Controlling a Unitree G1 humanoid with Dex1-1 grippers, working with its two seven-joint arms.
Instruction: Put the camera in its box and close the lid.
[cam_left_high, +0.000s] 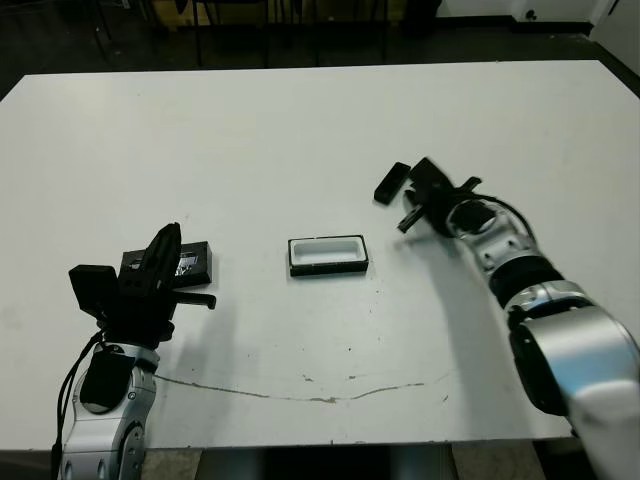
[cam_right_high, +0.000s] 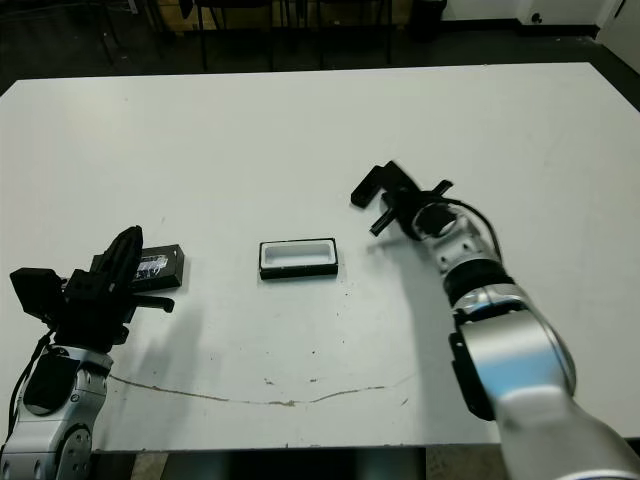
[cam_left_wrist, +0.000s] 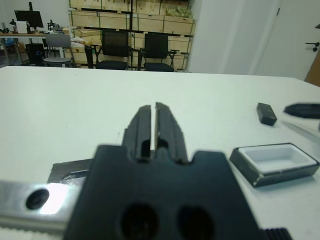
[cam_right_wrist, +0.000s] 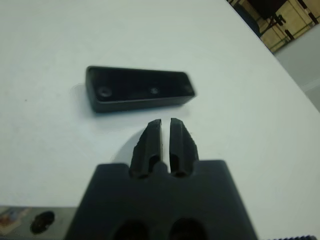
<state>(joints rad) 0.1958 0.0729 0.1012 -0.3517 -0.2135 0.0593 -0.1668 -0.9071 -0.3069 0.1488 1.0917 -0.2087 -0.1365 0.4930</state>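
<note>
Black camera (cam_left_high: 392, 182); black-rimmed, white-lined box (cam_left_high: 327, 255); black lid (cam_left_high: 191, 262), silvery label.

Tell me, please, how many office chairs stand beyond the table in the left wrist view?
3: one grey chair at far left, and two black chairs side by side before the wooden crates. Others may be hidden.

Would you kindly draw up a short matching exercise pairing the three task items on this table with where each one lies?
Things:
1. slim black rectangular camera
2. shallow white-lined black box
3. flat black labelled lid

Places:
A. mid-table, between the arms
B. just ahead of the right tool
C. beside the left tool

Pairs: 1-B, 2-A, 3-C
</note>
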